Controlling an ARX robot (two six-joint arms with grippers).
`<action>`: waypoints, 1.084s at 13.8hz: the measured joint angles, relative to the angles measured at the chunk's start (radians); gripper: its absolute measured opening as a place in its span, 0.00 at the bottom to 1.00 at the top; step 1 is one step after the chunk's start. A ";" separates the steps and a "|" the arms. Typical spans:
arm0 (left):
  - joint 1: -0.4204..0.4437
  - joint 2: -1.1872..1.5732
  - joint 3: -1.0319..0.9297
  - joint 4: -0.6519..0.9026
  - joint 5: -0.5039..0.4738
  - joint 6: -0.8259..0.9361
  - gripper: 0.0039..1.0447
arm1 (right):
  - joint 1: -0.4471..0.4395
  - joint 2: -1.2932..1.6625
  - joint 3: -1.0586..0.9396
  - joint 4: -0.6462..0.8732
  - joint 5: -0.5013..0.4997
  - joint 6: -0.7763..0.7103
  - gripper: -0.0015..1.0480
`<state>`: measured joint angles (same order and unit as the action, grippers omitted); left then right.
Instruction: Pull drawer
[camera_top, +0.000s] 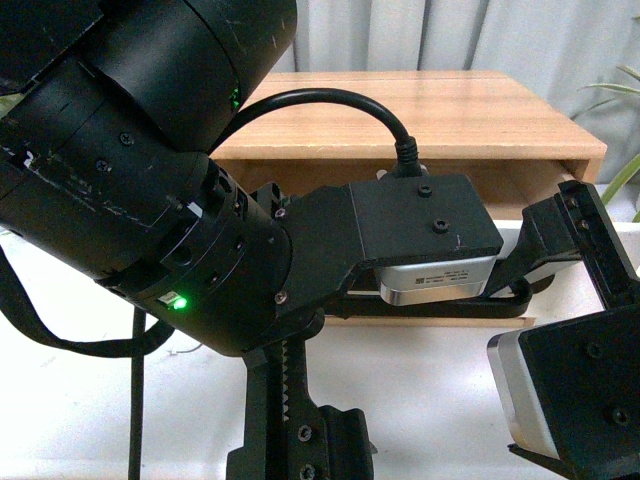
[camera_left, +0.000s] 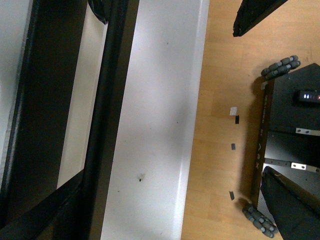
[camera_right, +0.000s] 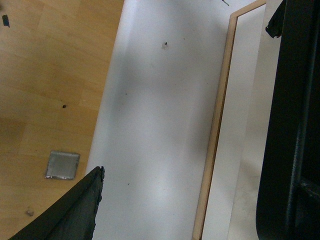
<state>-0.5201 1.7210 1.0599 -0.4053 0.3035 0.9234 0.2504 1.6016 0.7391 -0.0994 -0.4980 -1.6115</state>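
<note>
In the front view my left arm (camera_top: 150, 180) and its wrist camera cover most of the drawer (camera_top: 556, 185). The drawer stands pulled out a little from the wooden cabinet, and its wooden side shows at the right. Part of its black bar handle (camera_top: 450, 307) shows under the camera. My left gripper (camera_left: 190, 210) is open, one finger (camera_left: 287, 200) showing over the floor. A long black bar (camera_left: 107, 125) beside it looks like the handle. My right gripper (camera_right: 180, 210) is open beside the drawer's wood edge (camera_right: 216, 125), one finger (camera_right: 75, 210) in view. I cannot tell whether either gripper touches the handle.
The cabinet's wooden top (camera_top: 420, 110) stands before a grey curtain, with a plant at the far right. Below lies the white table (camera_top: 420, 400). The wrist views show the wooden floor (camera_left: 225, 150), the robot's wheeled base (camera_left: 295, 125) and a metal floor plate (camera_right: 62, 165).
</note>
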 joint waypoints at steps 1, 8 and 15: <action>0.000 0.000 0.000 0.001 0.001 -0.001 0.94 | -0.002 0.000 0.000 0.000 -0.002 0.000 0.94; 0.018 -0.006 0.047 -0.007 0.002 -0.058 0.94 | -0.014 -0.023 0.028 -0.016 -0.061 -0.002 0.94; 0.159 -0.283 0.024 0.090 0.146 -0.230 0.94 | -0.137 -0.169 0.101 0.057 -0.225 0.261 0.94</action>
<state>-0.3607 1.4384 1.0843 -0.3153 0.4500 0.6930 0.1139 1.4326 0.8406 -0.0425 -0.7227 -1.3502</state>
